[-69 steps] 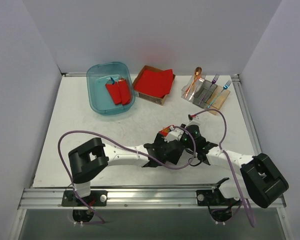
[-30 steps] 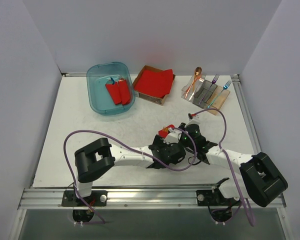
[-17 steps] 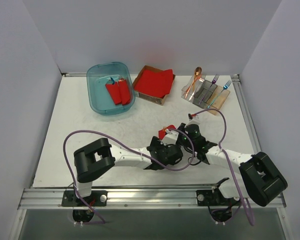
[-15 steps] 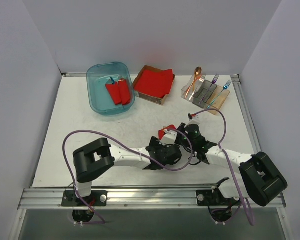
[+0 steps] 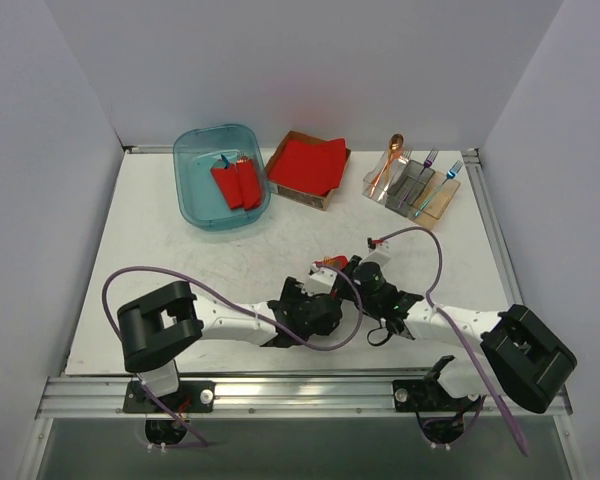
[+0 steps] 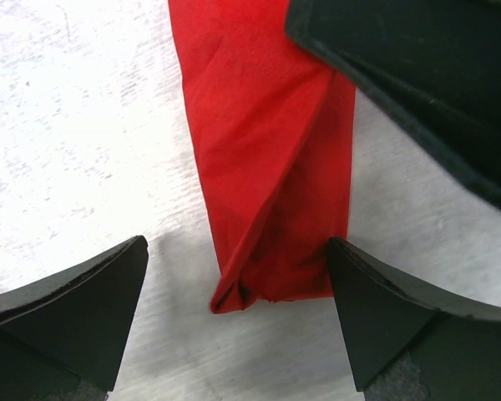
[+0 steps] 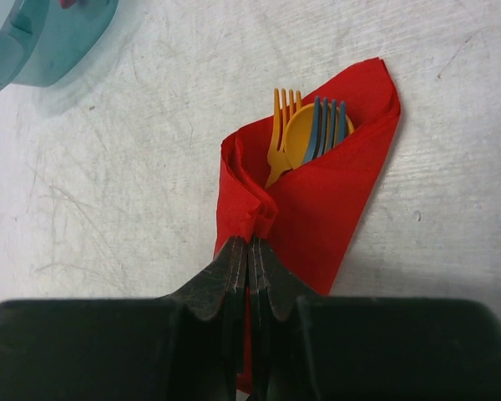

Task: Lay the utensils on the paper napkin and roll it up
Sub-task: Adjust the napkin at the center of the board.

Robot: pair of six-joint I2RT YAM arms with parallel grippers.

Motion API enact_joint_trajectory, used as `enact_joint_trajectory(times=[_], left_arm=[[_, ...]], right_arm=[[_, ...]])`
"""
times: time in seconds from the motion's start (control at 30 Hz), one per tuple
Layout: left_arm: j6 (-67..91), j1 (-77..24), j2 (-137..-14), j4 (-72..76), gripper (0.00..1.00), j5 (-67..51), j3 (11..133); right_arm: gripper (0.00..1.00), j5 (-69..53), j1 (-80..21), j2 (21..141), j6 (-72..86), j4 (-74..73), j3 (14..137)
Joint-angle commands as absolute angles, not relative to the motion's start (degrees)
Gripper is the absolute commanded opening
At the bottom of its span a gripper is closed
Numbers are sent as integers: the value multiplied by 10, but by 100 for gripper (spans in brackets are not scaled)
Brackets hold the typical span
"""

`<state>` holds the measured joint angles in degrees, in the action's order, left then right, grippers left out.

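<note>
You're nearly there: your left gripper point(image 6: 238, 284) is spread wide, straddling one end of the paper napkin point(image 7: 317, 209), and your right gripper point(image 7: 250, 251) is pinched tight on a fold of it. The utensils point(image 7: 313, 129) are already wrapped inside mid-table (tips poking out the far end). I'd say only tidying the roll is left. Since the earlier frame, that left gripper has slid back toward the near left
</note>
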<state>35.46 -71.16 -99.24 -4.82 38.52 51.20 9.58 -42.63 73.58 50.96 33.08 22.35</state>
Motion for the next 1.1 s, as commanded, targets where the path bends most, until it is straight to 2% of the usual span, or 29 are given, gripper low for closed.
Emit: enact_joint_trajectory(times=[0.0, 0.27, 0.77, 1.07], left_arm=[[347, -708, -959, -27, 97, 382, 499], [352, -693, -951, -24, 97, 367, 491], [326, -693, -897, -38, 96, 368, 507], [307, -694, -942, -45, 95, 387, 541]], right_arm=[[0, 180, -442, 712, 554, 319, 219], [0, 233, -469, 689, 591, 291, 204], [0, 232, -474, 734, 577, 313, 228], [0, 229, -474, 749, 572, 310, 249]])
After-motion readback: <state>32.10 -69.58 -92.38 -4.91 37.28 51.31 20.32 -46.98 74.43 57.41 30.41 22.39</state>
